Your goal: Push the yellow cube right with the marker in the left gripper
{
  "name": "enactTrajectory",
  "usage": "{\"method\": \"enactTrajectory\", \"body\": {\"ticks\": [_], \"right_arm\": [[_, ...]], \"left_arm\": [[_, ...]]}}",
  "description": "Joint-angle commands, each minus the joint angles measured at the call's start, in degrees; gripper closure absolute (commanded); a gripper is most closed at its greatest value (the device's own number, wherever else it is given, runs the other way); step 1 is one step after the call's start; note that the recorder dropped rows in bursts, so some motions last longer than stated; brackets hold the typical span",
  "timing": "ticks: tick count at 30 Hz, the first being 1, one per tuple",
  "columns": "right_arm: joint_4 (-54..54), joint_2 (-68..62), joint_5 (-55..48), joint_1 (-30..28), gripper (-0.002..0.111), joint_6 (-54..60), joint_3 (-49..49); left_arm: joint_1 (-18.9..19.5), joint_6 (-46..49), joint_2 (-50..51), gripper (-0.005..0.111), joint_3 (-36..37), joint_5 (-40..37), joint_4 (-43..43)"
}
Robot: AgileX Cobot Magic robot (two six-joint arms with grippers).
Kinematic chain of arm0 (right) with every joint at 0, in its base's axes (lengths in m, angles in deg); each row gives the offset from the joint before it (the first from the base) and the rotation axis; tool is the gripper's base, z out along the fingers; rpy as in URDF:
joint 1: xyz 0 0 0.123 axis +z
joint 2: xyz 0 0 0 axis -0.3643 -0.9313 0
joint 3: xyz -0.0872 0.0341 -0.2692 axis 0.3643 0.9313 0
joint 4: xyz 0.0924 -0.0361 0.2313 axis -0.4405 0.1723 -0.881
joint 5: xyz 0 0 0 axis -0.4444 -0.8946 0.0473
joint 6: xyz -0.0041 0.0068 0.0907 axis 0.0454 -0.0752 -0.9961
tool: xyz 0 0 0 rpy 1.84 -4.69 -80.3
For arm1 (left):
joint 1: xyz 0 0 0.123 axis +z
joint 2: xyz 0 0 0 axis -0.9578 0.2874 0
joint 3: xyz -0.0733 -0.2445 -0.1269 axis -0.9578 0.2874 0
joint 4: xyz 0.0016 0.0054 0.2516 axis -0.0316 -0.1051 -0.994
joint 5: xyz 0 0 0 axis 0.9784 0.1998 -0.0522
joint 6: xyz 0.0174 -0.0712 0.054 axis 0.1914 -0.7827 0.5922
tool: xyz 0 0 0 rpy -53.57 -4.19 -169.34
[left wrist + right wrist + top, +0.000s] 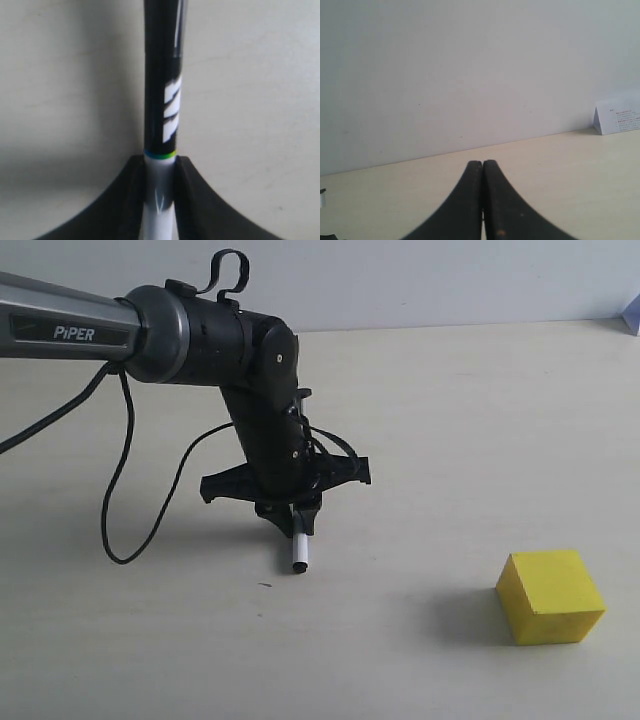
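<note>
Pale beige table [480, 420] meets a plain white wall [450, 280].

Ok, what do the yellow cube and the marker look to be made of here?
The yellow cube: matte, even colour, no glare, slightly soft edges; perhaps foam or painted wood, cannot tell which. The marker: smooth glossy plastic by the look, with light streaks along the black cap and white barrel.

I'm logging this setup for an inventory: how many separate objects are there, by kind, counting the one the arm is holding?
marker: 1
yellow cube: 1
white printed card: 1
Total: 3
</note>
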Motion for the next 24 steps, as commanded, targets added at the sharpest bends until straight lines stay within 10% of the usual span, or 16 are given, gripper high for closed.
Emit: {"method": "enactTrajectory", "body": {"ticks": [1,24], "right_arm": [[0.1,0.4,0.3,0.1,0.108,0.0,0.3],[0.1,0.4,0.2,0.1,0.108,0.0,0.3]], "left_arm": [[0.1,0.3,0.4,0.072,-0.2,0.5,0.2],[0.9,2.2,-1.5,0.061,-7.2,-9.9,1.1]]}}
